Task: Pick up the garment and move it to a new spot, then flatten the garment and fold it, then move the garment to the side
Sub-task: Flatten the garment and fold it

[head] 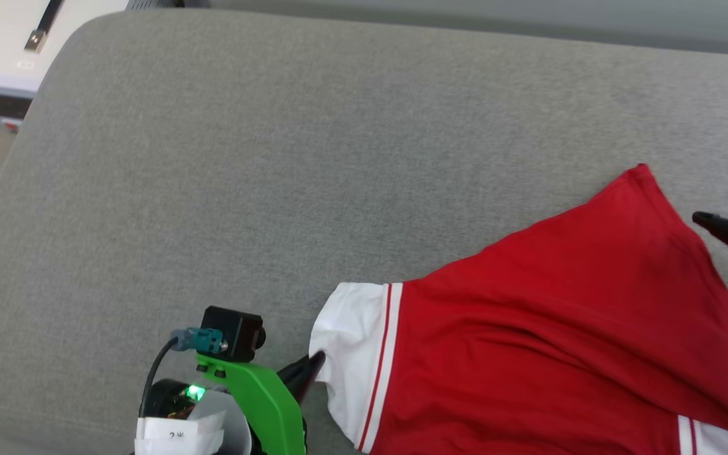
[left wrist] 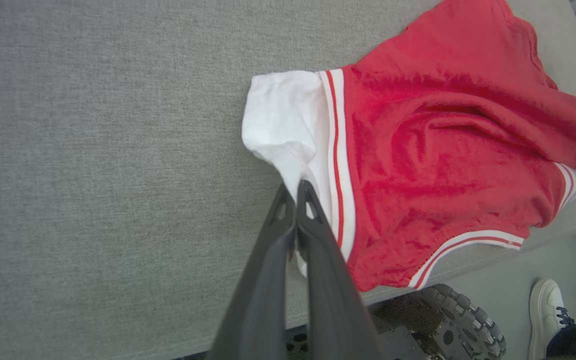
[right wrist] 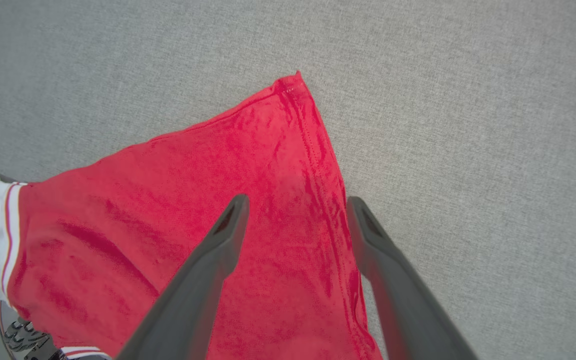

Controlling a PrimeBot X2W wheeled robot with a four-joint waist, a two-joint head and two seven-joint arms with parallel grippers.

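Grey fabric covers the bench (head: 212, 158). Near its front edge the left gripper (left wrist: 295, 192) is clamped on the white sleeve (left wrist: 278, 115) of the garment (head: 560, 316), which spreads rightward. The right gripper (right wrist: 298, 210) hovers over its red corner, jaws apart.

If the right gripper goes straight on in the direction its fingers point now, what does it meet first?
Most likely the garment: the open right gripper points along its red fabric toward the hemmed corner. Past that corner lies the grey cushion. Its height above the cloth is unclear.
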